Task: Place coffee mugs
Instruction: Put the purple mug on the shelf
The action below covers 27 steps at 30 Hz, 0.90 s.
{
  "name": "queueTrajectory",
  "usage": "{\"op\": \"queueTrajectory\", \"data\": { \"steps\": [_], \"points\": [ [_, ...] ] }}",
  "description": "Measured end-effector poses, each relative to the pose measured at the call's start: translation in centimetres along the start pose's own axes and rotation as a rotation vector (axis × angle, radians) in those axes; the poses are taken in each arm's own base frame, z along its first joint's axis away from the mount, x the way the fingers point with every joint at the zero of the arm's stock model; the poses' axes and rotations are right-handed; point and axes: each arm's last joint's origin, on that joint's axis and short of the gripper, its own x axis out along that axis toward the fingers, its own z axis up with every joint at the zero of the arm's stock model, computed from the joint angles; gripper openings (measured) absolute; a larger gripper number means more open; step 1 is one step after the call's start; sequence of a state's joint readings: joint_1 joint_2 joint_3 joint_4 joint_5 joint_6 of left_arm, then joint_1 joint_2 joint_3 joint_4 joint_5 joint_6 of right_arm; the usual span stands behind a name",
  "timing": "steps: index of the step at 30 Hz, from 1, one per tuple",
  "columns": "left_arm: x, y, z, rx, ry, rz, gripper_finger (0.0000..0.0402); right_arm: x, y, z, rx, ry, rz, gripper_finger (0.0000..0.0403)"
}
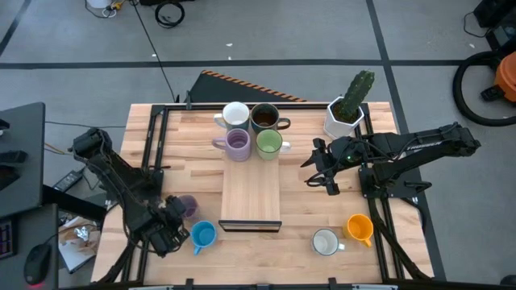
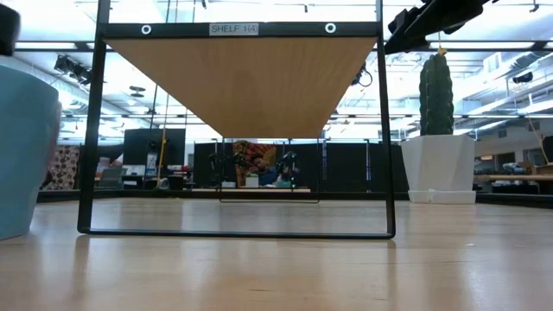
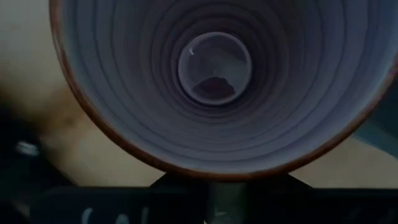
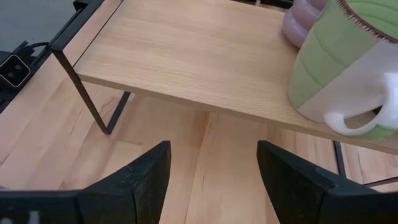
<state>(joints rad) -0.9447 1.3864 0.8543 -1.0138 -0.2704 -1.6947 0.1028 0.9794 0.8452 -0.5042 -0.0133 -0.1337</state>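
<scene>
1. Overhead view: the wooden shelf (image 1: 251, 184) stands mid-surface (image 1: 322, 197). On its far end four mugs sit upright in a two-by-two block: white mug (image 1: 235, 115), dark brown mug (image 1: 265, 118), lilac mug (image 1: 237, 144) and light green mug (image 1: 269, 143).
2. Still on the surface near the front edge: the blue mug (image 1: 202, 234) to the left of the shelf, and a second white mug (image 1: 325, 242) and the orange mug (image 1: 359, 229) to its right, mouths up.
3. The left claw (image 1: 171, 217) sits at the front left, just beside the blue mug, clamped on the second lilac mug (image 1: 186, 206).
4. Only the left wrist view looks into this mug (image 3: 214, 68): its ribbed interior fills the picture, so its long axis runs along the camera's line of sight, mouth toward the wrist.
5. The right claw (image 1: 321, 167) hovers just right of the shelf, fingers apart and holding nothing. Its wrist view shows the gap between the fingers (image 4: 149, 174) and the green mug's white handle (image 4: 367, 121) projecting past the shelf edge toward this arm.
6. The low view alone shows the shelf's underside, its label "SHELF 1(4" (image 2: 234, 29), and the blue mug's wall (image 2: 26, 147) at the left margin.
7. A white pot with a cactus (image 1: 348, 109) stands at the far right.
</scene>
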Motion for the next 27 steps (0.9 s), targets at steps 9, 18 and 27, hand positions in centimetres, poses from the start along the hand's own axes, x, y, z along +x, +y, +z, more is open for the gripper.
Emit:
{"op": "queueTrajectory", "data": {
  "steps": [9, 18, 27],
  "points": [
    [-2.1, 1.8, 1.8, 0.033, -0.051, -0.037, 0.0052, 0.0, 0.0, -0.1, -0.007, 0.006, 0.008, 0.0244],
    [-3.6, 3.9, 3.4, 0.106, -0.061, -0.04, 0.0052, -0.1, -0.1, 0.0, -0.016, 0.013, -0.014, 0.0244],
    [-6.3, 6.2, 4.4, 0.243, -0.058, -0.083, 0.0052, -1.2, -1.8, 1.7, 0.044, -0.068, -0.145, 0.0237]
  ]
}}
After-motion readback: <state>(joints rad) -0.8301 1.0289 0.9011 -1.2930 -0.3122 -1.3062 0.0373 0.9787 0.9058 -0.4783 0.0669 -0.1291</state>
